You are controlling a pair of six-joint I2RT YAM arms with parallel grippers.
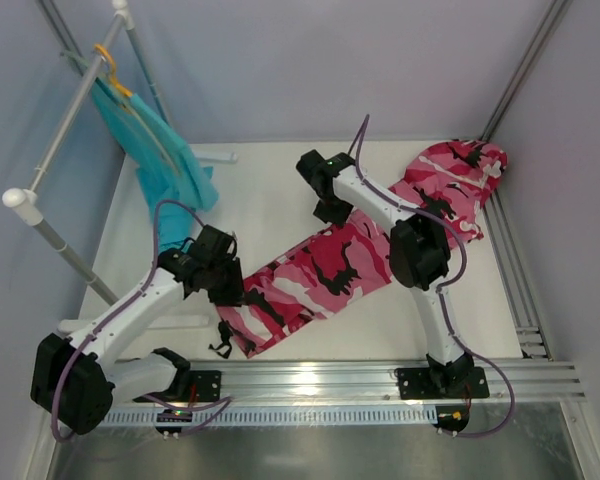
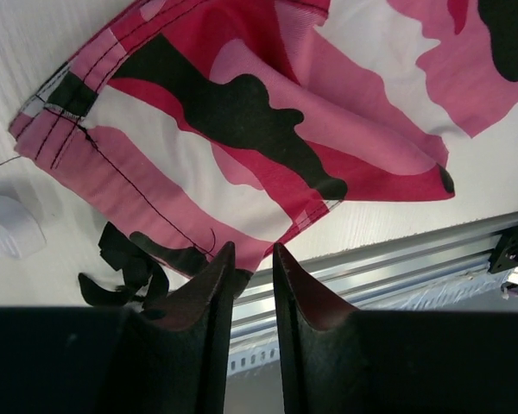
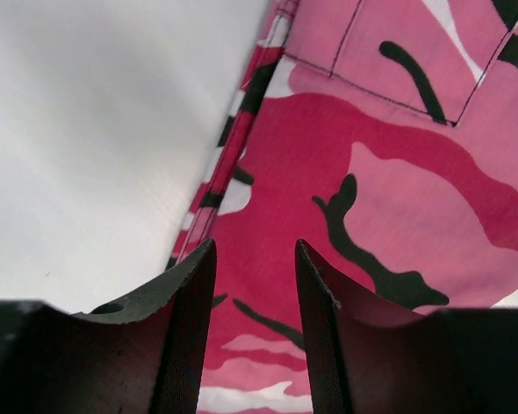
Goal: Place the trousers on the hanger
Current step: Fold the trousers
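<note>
The pink camouflage trousers [image 1: 330, 265] lie flat and diagonal on the table, hem at the near left, waist at the far right. My left gripper [image 1: 227, 283] hovers at the hem end. In the left wrist view its jaws [image 2: 250, 247] stand a narrow gap apart with nothing between them, and the hem corner of the trousers [image 2: 242, 129] lies just beyond the tips. My right gripper [image 1: 330, 205] is open and empty over the middle of the trousers [image 3: 345, 172], near their edge [image 3: 255, 243]. A thin pale green hanger hook [image 1: 77, 62] shows on the rack; the rest of the hanger is hard to make out.
A white tube rack [image 1: 70, 110] stands at the far left with an orange hanger [image 1: 110, 62] holding a teal garment [image 1: 165, 155]. A black cord [image 2: 125, 267] trails from the hem. An aluminium rail [image 1: 380, 375] runs along the near edge. Grey walls enclose the table.
</note>
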